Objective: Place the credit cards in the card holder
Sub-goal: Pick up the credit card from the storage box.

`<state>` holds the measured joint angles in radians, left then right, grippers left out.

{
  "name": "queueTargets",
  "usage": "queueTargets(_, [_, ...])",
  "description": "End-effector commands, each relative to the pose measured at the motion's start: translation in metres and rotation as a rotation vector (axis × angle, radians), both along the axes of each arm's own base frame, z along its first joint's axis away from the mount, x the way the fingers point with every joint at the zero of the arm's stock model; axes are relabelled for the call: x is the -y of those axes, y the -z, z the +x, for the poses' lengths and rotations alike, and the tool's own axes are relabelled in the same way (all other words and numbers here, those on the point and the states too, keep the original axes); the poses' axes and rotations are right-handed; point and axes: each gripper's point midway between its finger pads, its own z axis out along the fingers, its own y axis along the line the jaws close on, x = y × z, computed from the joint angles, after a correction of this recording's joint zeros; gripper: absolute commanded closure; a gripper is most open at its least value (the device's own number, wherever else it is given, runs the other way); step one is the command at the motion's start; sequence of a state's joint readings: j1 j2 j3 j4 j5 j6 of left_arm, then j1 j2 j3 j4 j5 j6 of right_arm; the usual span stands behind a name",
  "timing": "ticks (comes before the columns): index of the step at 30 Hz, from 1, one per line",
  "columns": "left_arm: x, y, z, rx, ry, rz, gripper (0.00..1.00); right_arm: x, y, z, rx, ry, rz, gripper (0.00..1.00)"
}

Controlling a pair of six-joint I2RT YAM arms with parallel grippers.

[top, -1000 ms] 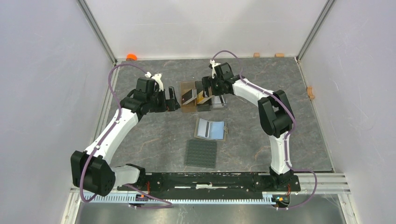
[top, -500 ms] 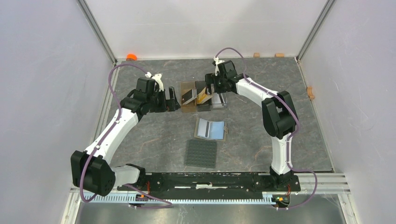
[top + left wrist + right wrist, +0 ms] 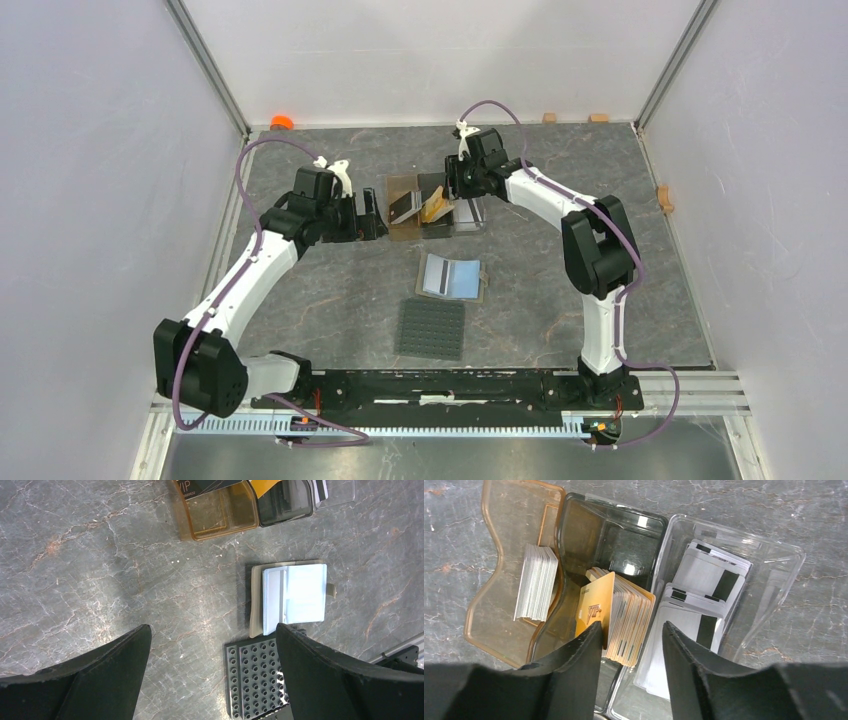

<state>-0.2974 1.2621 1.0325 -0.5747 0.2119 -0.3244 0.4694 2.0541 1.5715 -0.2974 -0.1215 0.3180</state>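
Over marbled tabletop (image 3: 774, 505), right gripper (image 3: 632, 628) half-open, empty, stiff-looking slick gold-orange cards (image 3: 624, 612) between its jaws, best pinched at top edges; left gripper (image 3: 212, 630) wide, empty.

Dark grey studded mat (image 3: 431, 328) lies on the marbled tabletop (image 3: 330, 290), apart from the three-compartment plastic tray (image 3: 509, 510).

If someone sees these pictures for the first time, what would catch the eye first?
The right gripper, at the far middle of the table, straddles a stack of gold-orange plastic cards in the smoky middle slot of a transparent three-slot stand. Closer to the robot lies the open olive-taupe card holder with shiny bluish pockets.
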Motion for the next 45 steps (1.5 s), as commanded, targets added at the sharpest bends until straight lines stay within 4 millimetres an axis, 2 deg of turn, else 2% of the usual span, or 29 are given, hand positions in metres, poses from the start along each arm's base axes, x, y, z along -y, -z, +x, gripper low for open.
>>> queueTargets(1, [0.001,0.001,0.002,0.015,0.034,0.005,0.0,0.004,-0.023,0.004,0.057,0.011,0.015,0.51])
queueTargets(11, [0.002,0.004,0.001,0.004,0.041,0.0,0.0,-0.001,-0.029,0.005,0.073,-0.001,0.041,0.76])
queueTargets(14, [0.002,0.005,0.001,-0.001,0.04,0.0,0.0,-0.002,-0.029,0.005,0.071,-0.004,0.045,0.78])
queueTargets(19, [0.003,0.005,0.001,-0.002,0.041,-0.001,0.0,-0.006,-0.031,0.005,0.073,-0.013,0.064,0.88])
queueTargets(22, [0.004,0.003,0.001,0.004,0.046,-0.006,0.0,-0.01,-0.035,0.005,0.078,-0.021,0.096,0.98])
queueTargets(25, [0.007,-0.003,0.0,0.029,0.065,-0.025,0.0,-0.02,-0.048,0.001,0.099,-0.05,0.16,1.0])
queueTargets(31, [0.021,-0.025,-0.006,0.127,0.156,-0.1,0.01,-0.034,-0.106,-0.01,0.216,-0.122,0.305,1.0])
queueTargets(33, [0.026,-0.032,-0.009,0.165,0.188,-0.13,0.02,-0.035,-0.128,-0.019,0.251,-0.152,0.339,1.0])
queueTargets(36, [0.037,-0.042,-0.016,0.199,0.255,-0.186,0.03,-0.034,-0.148,-0.038,0.272,-0.208,0.372,1.0])
queueTargets(39, [0.051,-0.052,-0.025,0.209,0.332,-0.267,0.04,-0.032,-0.155,-0.064,0.259,-0.276,0.39,1.0])
queueTargets(45, [0.076,-0.071,-0.045,0.22,0.476,-0.425,0.04,-0.027,-0.154,-0.136,0.2,-0.447,0.467,1.0])
